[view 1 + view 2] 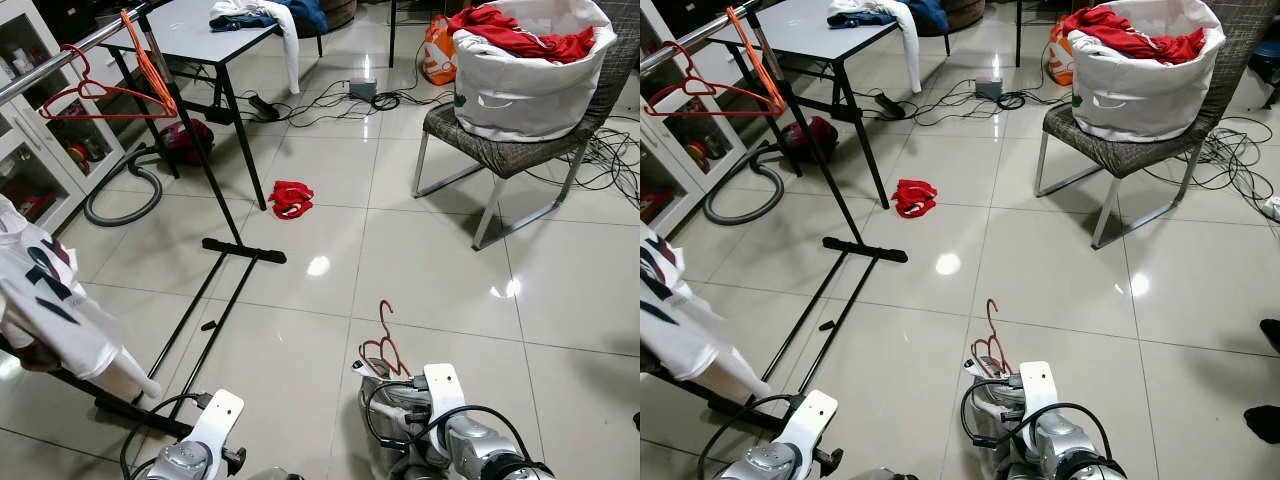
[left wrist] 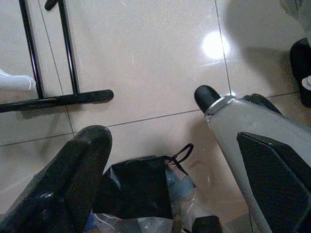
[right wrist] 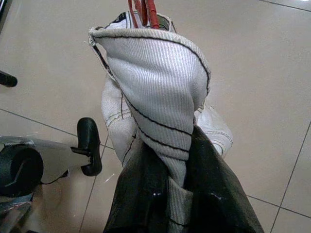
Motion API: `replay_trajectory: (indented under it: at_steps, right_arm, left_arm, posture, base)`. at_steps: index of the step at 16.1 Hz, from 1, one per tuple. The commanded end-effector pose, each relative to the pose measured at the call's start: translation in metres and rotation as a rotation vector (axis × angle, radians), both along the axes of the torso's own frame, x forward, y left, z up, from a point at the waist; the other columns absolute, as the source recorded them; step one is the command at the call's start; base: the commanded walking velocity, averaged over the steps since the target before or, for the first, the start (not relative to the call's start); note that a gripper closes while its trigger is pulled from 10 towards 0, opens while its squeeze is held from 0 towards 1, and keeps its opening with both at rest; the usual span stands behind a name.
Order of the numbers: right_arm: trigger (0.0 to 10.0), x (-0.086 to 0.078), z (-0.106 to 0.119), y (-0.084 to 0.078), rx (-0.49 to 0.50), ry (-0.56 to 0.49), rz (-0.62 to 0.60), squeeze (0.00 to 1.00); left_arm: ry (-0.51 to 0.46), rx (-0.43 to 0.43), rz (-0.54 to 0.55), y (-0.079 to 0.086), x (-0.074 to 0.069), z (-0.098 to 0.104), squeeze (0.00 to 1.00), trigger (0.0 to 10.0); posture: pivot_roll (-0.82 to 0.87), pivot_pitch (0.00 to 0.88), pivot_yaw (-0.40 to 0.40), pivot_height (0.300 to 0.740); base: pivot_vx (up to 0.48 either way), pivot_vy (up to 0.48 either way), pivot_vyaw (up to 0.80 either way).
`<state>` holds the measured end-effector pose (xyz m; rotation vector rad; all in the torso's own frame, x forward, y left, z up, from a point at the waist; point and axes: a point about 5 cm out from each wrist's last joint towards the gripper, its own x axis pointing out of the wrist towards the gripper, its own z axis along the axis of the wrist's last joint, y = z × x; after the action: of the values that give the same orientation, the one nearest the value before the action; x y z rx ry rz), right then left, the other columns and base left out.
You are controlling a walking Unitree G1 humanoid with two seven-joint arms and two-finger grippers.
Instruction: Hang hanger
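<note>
My right gripper [image 3: 170,165] is shut on a bunched white ribbed garment [image 3: 155,77], with the wires of a red hanger [image 3: 143,9] coming out of its top. From the head, that hanger's hook [image 1: 385,335] stands up just ahead of my right arm [image 1: 450,430], low over the tiled floor. The clothes rail [image 1: 55,58] runs across the far left, carrying a bare red hanger [image 1: 95,92] and an orange one [image 1: 150,60]. My left gripper [image 2: 150,121] is open above the floor, nothing between its fingers.
The rack's black base bars [image 1: 243,250] lie on the floor ahead left, and a white shirt [image 1: 50,300] hangs at the near left. A red cloth [image 1: 291,198], a vacuum cleaner [image 1: 185,140], a table [image 1: 190,30] and a basket [image 1: 530,90] on a chair stand farther off.
</note>
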<state>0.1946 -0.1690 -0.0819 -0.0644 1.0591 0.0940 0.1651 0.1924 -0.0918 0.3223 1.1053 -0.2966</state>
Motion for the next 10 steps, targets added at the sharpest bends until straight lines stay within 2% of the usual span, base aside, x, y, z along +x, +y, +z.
replay_trajectory:
  at_steps: [1,10]
  right_arm:
    - [10.0,0.0004,-0.0001,0.0032,0.011,0.007,-0.001,0.00]
    - [10.0,-0.0020,-0.0013,0.0020,0.017,0.024,-0.009,0.00]
  left_arm:
    - [0.004,0.016,0.015,0.0083,0.0010,0.0015,0.00,10.0]
    - [0.002,0.014,0.010,0.0086,0.0029,0.0025,0.00,10.0]
  posture:
    - [-0.18,0.000,0.120,0.740]
    - [-0.18,0.000,0.128,0.740]
  base:
    - [0.000,0.000,0.00]
    - [0.000,0.000,0.00]
